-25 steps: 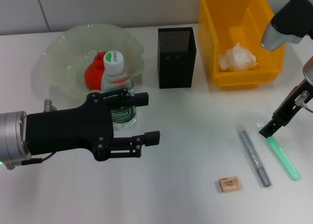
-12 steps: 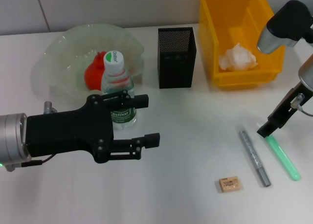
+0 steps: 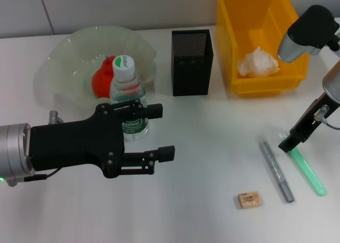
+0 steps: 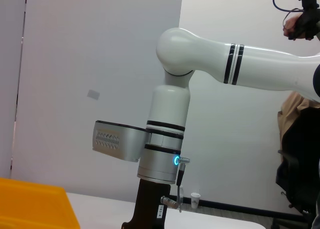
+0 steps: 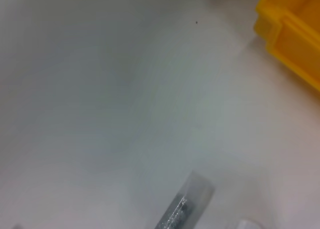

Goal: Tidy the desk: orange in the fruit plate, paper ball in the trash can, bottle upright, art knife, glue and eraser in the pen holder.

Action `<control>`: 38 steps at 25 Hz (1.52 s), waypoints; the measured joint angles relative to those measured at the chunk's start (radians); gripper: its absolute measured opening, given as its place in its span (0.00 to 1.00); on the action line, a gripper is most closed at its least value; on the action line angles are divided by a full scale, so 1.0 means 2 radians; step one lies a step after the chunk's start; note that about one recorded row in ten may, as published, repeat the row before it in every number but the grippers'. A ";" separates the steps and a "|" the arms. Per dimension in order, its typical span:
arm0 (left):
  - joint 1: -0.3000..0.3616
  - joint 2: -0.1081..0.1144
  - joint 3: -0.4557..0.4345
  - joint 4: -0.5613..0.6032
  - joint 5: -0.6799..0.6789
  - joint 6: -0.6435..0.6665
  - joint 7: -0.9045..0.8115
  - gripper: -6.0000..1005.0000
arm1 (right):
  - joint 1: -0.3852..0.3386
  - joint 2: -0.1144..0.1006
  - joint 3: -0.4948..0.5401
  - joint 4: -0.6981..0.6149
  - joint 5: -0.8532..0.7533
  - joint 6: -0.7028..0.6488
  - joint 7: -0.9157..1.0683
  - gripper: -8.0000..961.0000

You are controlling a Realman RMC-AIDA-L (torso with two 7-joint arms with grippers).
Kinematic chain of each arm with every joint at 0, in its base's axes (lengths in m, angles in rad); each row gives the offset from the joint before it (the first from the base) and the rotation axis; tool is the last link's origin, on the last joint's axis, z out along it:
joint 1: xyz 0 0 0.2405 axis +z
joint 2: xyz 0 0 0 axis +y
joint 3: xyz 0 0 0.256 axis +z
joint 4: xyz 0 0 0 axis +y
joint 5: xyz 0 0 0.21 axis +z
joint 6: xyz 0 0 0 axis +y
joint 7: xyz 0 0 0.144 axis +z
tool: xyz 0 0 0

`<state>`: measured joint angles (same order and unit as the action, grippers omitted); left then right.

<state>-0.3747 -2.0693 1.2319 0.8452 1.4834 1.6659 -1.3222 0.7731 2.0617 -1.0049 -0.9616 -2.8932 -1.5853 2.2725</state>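
Glue lies on the desk nearest, beside the grey art knife; right gripper touches its far end (finger state unclear). Left gripper gapes beside upright bottle.

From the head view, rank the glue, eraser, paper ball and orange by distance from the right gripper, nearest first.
Measured from the right gripper:
1. Glue, its end right at the fingertips.
2. Eraser, lying on the table toward the robot.
3. Paper ball, in the trash can behind.
4. Orange, in the fruit plate, far left.
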 joint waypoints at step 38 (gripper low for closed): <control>-0.002 0.001 0.000 0.000 0.000 0.000 0.000 0.81 | 0.000 0.002 -0.010 0.013 -0.001 0.014 0.009 0.41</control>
<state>-0.3789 -2.0677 1.2318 0.8452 1.4833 1.6659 -1.3222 0.7728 2.0647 -1.0247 -0.9359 -2.8961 -1.5566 2.2907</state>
